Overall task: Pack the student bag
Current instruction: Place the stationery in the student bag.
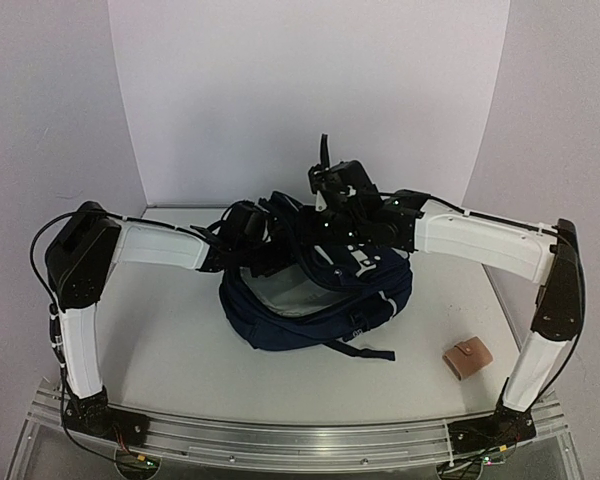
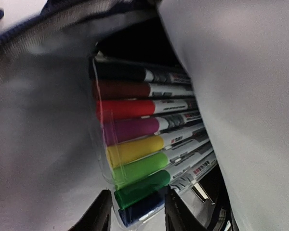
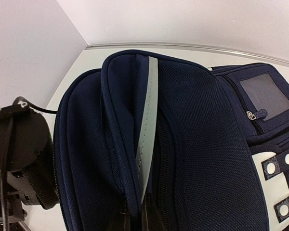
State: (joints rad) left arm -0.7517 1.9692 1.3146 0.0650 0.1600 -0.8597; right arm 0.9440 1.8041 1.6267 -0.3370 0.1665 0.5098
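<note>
Mid-table: student bag lying unzipped, rim pinched in right gripper's pressed-together jaws. Inside: marker set mostly in, end clamped by left gripper. Probably left: releasing markers, packing tan wallet lying apart, zipping up.

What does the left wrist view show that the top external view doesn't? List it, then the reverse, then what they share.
Left wrist only: a clear pack of coloured markers inside the student bag, its end between the left gripper's jaws. Top external only: the bag's navy outside, a small brown wallet on the table. Both: the bag's pale grey lining.
</note>
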